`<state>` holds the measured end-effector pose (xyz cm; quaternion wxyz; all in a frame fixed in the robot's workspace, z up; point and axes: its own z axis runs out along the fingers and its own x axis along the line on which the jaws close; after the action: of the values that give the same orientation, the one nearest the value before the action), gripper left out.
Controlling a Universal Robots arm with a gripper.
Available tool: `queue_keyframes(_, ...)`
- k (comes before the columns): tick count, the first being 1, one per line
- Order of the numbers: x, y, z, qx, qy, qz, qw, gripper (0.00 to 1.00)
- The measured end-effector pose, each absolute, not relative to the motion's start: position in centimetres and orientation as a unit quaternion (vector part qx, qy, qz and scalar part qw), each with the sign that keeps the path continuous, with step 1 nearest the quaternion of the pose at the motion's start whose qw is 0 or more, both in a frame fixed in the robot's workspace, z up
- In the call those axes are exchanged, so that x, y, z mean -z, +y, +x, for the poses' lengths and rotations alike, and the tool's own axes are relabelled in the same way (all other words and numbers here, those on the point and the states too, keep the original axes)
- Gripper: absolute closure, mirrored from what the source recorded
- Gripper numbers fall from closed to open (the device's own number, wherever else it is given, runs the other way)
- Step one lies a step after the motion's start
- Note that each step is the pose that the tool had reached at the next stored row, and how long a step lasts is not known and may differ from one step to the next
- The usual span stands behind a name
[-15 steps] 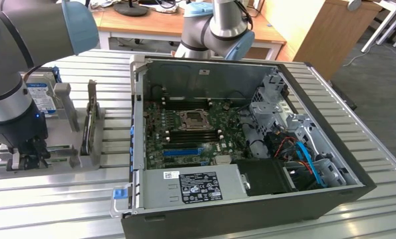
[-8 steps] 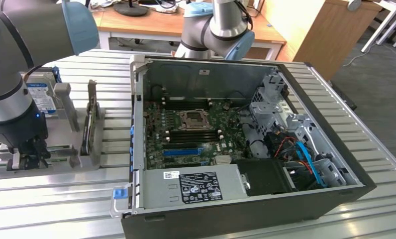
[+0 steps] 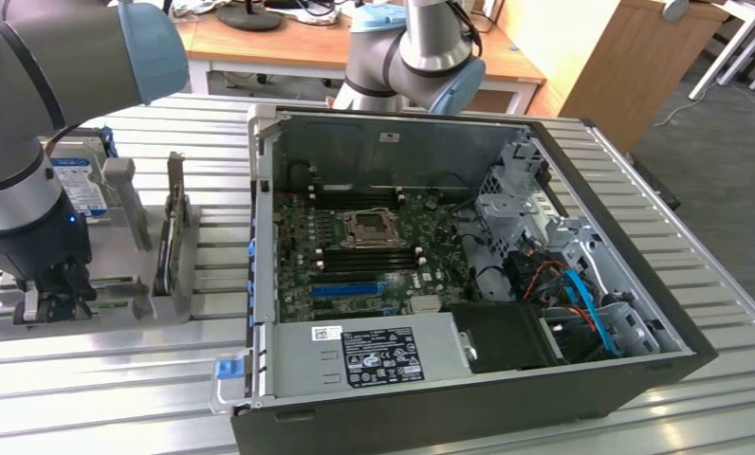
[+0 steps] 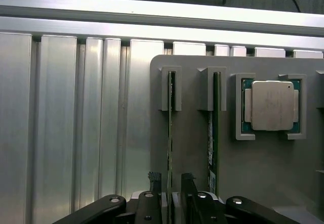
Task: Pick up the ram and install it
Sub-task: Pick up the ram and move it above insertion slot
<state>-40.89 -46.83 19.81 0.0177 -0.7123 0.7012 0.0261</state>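
The ram is a thin green stick standing on edge in a slot of the grey holder tray. My gripper is open and straddles its near end, one dark fingertip on each side with a small gap to the board. A second, similar stick stands in the parallel slot beside it. In the exterior view the gripper is lowered onto the tray at the exterior view's left, and one stick stands upright beside it.
A square silver processor lies in its pocket on the tray. A blue-labelled hard drive stands behind the arm. The open computer case with its motherboard lies on the slatted aluminium table.
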Motion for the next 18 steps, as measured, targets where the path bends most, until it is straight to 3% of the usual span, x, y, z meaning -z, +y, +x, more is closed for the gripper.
queue_keyframes(13,-19.82,-46.83,-40.89,-0.026,0.701,-0.712,0.018,0.71)
queue_keyframes(14,-19.81,-46.83,-40.89,-0.026,0.701,-0.712,0.018,0.78)
queue_keyframes(18,-19.81,-46.83,-40.89,-0.026,0.701,-0.712,0.018,0.78)
